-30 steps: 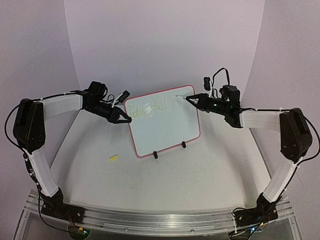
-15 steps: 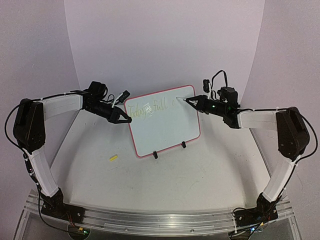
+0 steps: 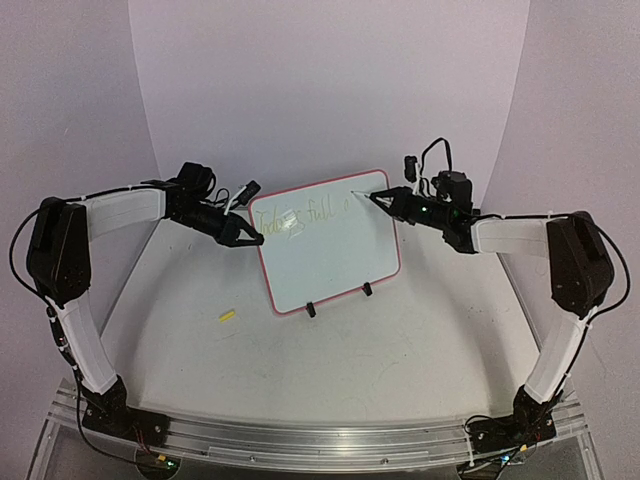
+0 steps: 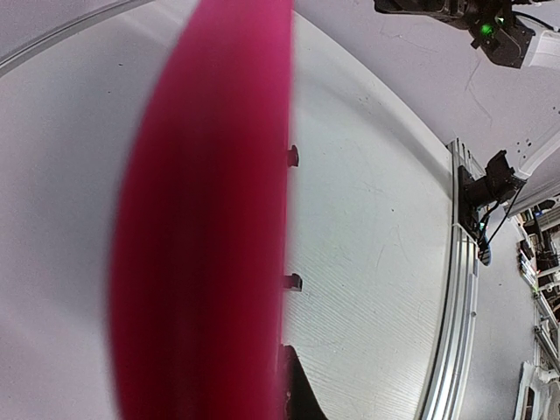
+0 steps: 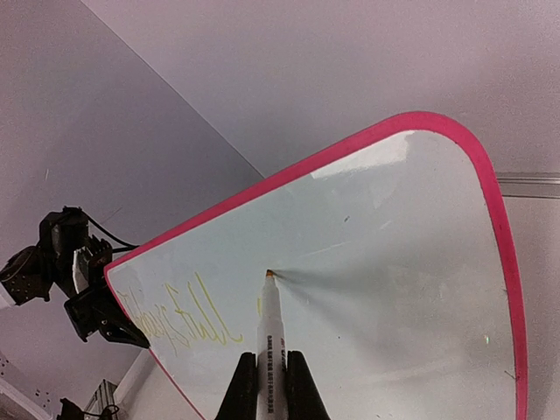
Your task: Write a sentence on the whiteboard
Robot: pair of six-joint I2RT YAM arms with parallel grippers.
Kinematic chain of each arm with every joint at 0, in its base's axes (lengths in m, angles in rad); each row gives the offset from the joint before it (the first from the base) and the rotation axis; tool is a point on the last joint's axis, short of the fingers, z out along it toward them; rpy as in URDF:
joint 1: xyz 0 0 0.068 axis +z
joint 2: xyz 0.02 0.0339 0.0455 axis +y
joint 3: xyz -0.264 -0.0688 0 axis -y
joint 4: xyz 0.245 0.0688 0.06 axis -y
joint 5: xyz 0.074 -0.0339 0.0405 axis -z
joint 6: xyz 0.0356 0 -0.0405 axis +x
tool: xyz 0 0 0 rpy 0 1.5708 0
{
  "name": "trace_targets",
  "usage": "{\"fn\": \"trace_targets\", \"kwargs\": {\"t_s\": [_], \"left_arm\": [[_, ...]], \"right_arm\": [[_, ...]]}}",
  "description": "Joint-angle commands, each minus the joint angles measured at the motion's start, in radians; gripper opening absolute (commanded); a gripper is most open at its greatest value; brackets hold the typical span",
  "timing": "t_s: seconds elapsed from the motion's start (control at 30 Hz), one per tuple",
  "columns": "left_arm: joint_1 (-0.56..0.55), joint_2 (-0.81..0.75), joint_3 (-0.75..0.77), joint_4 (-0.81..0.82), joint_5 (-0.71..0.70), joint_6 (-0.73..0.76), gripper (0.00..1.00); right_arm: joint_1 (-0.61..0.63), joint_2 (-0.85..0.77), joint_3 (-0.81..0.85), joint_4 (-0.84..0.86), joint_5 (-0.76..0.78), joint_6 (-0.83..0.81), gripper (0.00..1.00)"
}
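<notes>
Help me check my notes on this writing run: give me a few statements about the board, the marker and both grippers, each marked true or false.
1. The right gripper holds a marker with its tip at the whiteboard surface. True.
2. The left gripper is at the whiteboard's right edge in the top view. False: it is at the left edge.
3. The sentence is written in red. False: it is faint yellow-green; only the frame is red.
4. The whiteboard lies flat on the table. False: it stands tilted on two black clip feet.
5. A small yellow object lies on the table, left of the whiteboard in the top view. True.
</notes>
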Motion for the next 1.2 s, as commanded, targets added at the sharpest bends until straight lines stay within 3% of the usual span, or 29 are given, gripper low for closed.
{"fn": "trace_targets", "kwargs": {"t_s": [0.0, 1.17], "left_arm": [[-0.029, 0.024, 0.016, -0.044, -0.035, 0.039, 0.00], [-0.031, 0.027, 0.016, -0.046, -0.036, 0.039, 0.00]], "right_arm": [[-0.004, 0.026, 0.057, 0.008, -0.004, -0.011, 0.00], [-0.003, 0.002, -0.080, -0.071, -0.058, -0.087, 0.00]]}}
